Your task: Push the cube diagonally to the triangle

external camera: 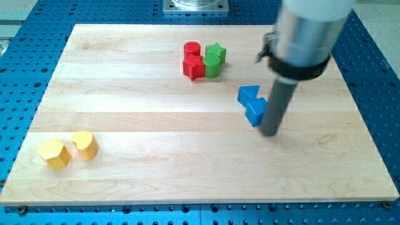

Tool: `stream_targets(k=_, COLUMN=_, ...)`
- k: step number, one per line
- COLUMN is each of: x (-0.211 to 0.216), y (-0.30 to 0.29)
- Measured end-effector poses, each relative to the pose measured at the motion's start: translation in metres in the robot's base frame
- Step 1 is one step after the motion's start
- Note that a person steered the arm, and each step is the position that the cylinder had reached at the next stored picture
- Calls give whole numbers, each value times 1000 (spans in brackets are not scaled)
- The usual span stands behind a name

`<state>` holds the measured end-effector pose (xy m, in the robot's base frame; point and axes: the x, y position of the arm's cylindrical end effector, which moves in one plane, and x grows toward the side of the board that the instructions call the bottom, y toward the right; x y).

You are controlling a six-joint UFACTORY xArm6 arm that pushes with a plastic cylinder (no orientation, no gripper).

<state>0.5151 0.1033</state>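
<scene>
Two blue blocks sit touching right of centre on your worktop [125, 162]: the blue cube [255, 112] is pressed against the near-right corner of the blue triangle [248, 94], but the push is far from finished. Your end effector is a bare rod holding nothing, hanging upright from the far right, my tip [270, 132] just beside the cube's near-right side; any further push should go a fair way left and slightly nearer.

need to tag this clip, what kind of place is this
Probably a robotics lab bench. A wooden board lies on a blue perforated mounting table, small coloured blocks such as the blue cube sit on it, and my tip rests beside that cube.
</scene>
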Motion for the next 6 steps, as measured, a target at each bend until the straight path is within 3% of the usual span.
stream_targets(k=1, x=8, y=7)
stream_targets(k=2, x=-3, y=106)
stream_targets(k=3, x=-52, y=100)
stream_targets(k=5, x=-16, y=-47)
stream_targets(k=6, x=-21, y=-54)
